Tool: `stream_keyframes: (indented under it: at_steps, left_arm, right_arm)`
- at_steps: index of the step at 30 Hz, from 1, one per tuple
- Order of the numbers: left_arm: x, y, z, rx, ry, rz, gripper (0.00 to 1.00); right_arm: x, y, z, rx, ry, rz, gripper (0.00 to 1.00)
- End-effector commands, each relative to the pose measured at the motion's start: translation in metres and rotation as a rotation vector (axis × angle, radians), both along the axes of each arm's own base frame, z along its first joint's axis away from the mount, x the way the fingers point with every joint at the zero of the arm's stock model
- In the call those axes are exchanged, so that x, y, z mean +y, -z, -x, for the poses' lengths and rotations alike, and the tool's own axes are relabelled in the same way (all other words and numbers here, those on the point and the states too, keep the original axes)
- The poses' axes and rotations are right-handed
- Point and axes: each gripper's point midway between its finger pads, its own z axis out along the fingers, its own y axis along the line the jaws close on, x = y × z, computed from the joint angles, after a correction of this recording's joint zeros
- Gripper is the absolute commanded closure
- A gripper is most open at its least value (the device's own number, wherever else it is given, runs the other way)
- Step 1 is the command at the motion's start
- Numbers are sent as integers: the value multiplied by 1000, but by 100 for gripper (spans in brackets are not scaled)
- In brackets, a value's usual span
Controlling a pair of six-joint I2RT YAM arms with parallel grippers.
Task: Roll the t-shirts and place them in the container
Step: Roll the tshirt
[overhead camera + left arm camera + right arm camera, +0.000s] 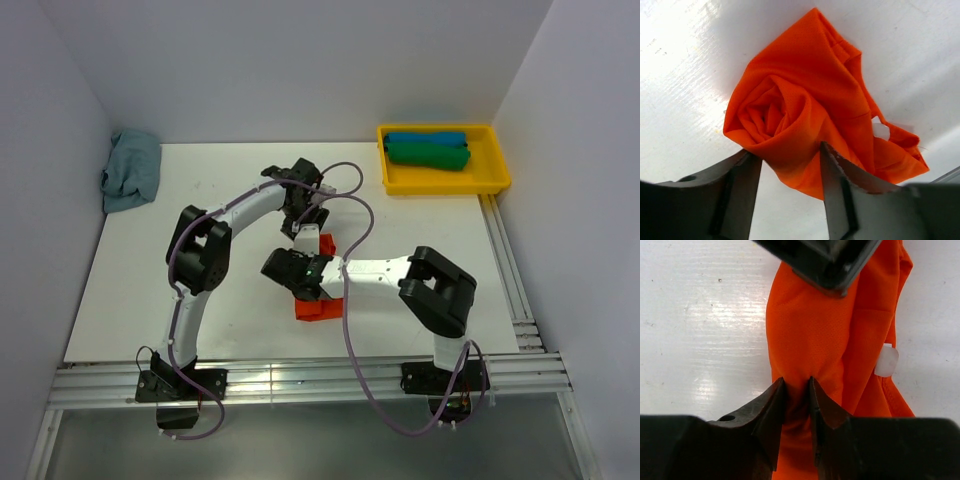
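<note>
- Right gripper (796, 382): jaws nearly pressed together, pinching a thin fold of the orange shirt (810, 330) at its near end.
- Orange shirt (320, 308): mid-table (130, 290), between the two grippers; a loose spiral showed at the far end in the left wrist view, with a slack tail and a white tag trailing to one side.
- Left gripper (787, 152): jaws about half open and opening at the spiral end; not gripping the cloth.
- Step in hand, as judged: rolling the orange shirt, roll formed but untidy.
- Next move would call for tucking in the tail and keeping tension so the spiral did not unwind.
- Tray (445, 186): far right, holding a green roll (428, 155) and a blue roll (425, 138) side by side.
- Grey shirt (130, 170): crumpled at the far left, unrolled.
</note>
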Motion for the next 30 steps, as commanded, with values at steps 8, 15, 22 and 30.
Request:
stream_keyframes:
  at_steps: [8, 15, 22, 30]
  left_arm:
    - [-24, -68, -15, -81, 74, 206, 33]
    - [-14, -73, -10, -54, 71, 310, 30]
    - [-16, -60, 4, -17, 85, 376, 27]
    - [-20, -27, 10, 27, 62, 390, 26]
  right_arm:
    - [-19, 1, 9, 82, 18, -333, 71]
    - [-37, -1, 3, 108, 39, -642, 71]
    - [-56, 16, 12, 173, 68, -833, 71]
    - [-57, 18, 12, 216, 59, -1049, 72]
